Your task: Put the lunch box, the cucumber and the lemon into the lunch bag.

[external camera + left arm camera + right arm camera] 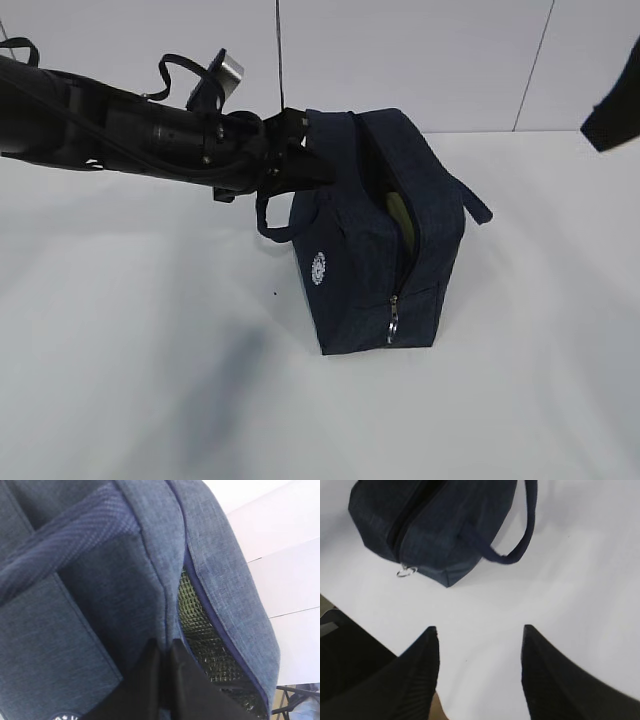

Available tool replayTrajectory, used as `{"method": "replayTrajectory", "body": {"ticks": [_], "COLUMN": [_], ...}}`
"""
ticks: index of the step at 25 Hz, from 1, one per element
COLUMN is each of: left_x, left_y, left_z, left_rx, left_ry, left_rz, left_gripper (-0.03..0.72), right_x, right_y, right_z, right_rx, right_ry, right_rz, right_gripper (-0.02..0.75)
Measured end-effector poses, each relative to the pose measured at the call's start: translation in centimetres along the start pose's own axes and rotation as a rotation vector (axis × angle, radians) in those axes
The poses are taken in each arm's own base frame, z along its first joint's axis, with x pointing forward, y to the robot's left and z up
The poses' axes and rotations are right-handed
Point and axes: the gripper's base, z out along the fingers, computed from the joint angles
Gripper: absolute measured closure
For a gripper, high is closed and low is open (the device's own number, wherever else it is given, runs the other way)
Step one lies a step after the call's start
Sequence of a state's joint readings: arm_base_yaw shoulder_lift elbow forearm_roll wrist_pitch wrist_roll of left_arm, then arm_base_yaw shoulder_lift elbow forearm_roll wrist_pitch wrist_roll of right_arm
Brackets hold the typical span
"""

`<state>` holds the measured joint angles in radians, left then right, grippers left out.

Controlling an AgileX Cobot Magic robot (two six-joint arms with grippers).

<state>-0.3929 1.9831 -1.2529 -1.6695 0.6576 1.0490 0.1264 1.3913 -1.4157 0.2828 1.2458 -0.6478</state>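
Navy woven fabric forms the boxy lunch bag [375,235] at centre frame on the white table [140,380], its zipper gaping over quilted silvery lining. Left gripper [300,160] pinches the bag's upper edge; right gripper [480,645] hangs spread, empty.

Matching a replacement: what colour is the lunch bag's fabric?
Dark navy blue, a heathered weave; the lunch bag shows it best in the left wrist view.

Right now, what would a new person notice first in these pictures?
The boxy dark navy fabric lunch bag stands mid-table, its zipper open on a pale green glimpse inside. The left gripper is shut on the bag's upper edge beside the opening. The right gripper hangs open and empty over bare white table.
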Motion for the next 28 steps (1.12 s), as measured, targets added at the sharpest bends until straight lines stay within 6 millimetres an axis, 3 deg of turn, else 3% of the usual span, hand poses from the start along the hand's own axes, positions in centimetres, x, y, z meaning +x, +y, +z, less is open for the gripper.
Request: {"method": "replayTrajectory", "body": {"ticks": [12,22,28], "left_x": [0.0,0.0,0.0], "left_y": [0.0,0.0,0.0], "left_z": [0.0,0.0,0.0], "left_rx": [0.001,0.001,0.0], "left_ry": [0.002,0.002,0.003], "left_rz": [0.001,0.001,0.003], "left_gripper": [0.694,0.694,0.694], "right_x": [4.6,7.6,8.5], "right_y": [3.1,4.4,6.6], "right_z": [-0.1,3.4,4.4], "right_rx": [0.118,0.065,0.028], "right_ry": [-0.282,-0.295,-0.308], "right_rz": [0.083,0.196,0.147], "right_gripper": [0.335,0.335,0.335]}}
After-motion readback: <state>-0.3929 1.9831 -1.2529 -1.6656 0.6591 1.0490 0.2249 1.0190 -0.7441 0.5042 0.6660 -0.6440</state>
